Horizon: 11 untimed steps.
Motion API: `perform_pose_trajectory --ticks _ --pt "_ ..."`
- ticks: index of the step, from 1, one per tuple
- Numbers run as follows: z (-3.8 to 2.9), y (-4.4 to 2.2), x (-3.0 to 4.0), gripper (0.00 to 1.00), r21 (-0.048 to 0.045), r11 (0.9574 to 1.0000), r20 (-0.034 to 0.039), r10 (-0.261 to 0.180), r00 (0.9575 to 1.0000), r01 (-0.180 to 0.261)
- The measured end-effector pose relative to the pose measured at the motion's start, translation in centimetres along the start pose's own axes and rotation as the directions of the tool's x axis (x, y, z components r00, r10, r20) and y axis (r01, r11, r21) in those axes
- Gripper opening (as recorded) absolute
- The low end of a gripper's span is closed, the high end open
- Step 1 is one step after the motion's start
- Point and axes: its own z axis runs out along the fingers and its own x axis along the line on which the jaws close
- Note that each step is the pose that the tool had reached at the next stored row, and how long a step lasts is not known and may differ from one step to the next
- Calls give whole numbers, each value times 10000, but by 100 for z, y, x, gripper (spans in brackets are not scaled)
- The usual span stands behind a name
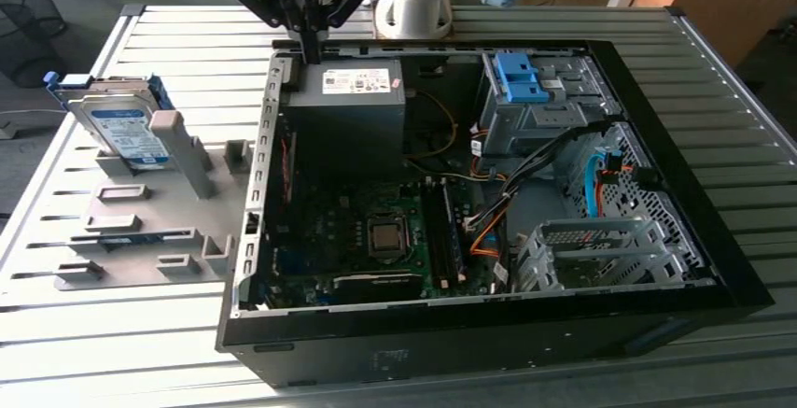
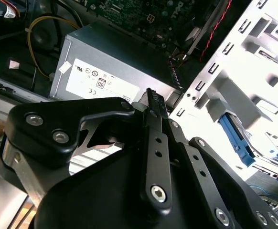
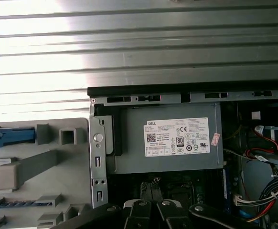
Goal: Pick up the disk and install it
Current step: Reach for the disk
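While the disk (image 1: 118,126) stands on edge in the grey rack (image 1: 162,231) on the desk (image 1: 125,352), well off to the exterior view's left of the end effector (image 1: 309,53), that end effector hangs closed and empty by the power supply's (image 1: 355,114) corner.

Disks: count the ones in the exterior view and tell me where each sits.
1. The disk stands tilted in the grey fixture on the exterior view's left, outside the computer case. Another could be hidden behind it.
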Motion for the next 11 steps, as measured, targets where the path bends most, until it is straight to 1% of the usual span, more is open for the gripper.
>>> perform_pose_trajectory --ticks 11 --pt "1 -3 40 11 0 10000 0 0 10000 0"
